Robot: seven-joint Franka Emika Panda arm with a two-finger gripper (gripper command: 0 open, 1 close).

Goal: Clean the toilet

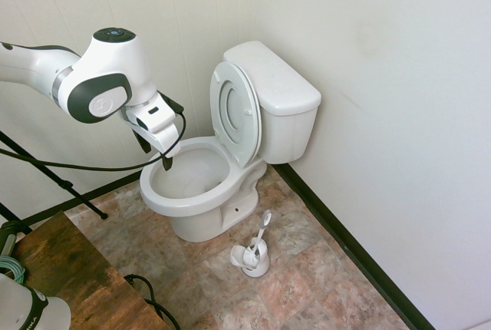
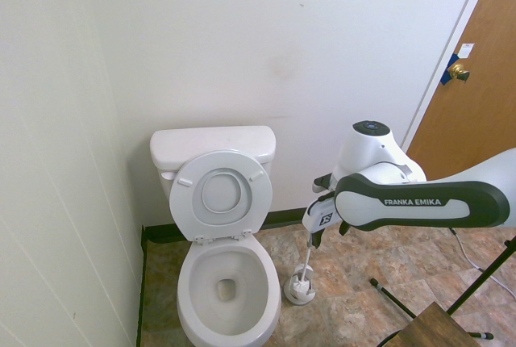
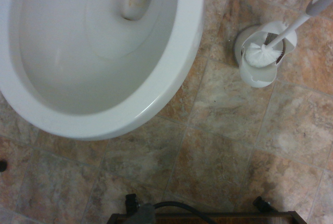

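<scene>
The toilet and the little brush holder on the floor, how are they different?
The toilet is much bigger than the brush holder. The toilet's bowl looks empty, with its seat and lid tipped up against the tank; the brush holder has a toilet brush in it, handle leaning out. The toilet is against the wall; the holder is out on the tiles beside it. Both are white and on the tiled floor.

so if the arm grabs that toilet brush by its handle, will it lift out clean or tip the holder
The toilet brush sits loosely in its open holder, so it probably lifts free. The holder looks small and light, so it might tip or drag. The thin handle leans sideways and may slip in the fingers.
</scene>
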